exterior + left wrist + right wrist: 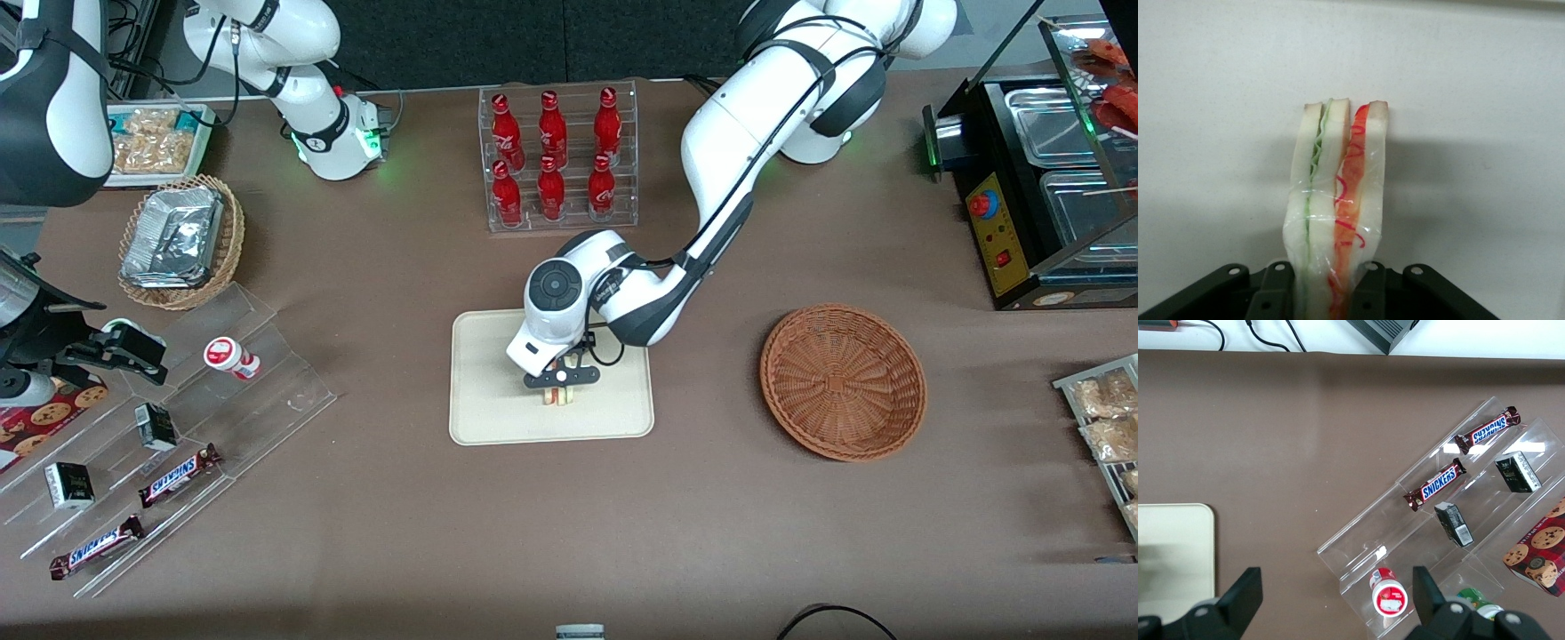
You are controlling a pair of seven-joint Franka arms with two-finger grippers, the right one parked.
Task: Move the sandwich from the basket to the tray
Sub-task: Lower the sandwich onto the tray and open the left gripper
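The gripper [561, 380] stood over the middle of the tray [484, 418], fingers [1275, 287] clamped on the sandwich [1337, 200], cut edge facing up. The wicker basket [842, 382] sat vacated, toward the working arm's end of the table. Transfer appeared nearly complete. Remaining, by judgement: lower if not seated, release, withdraw.
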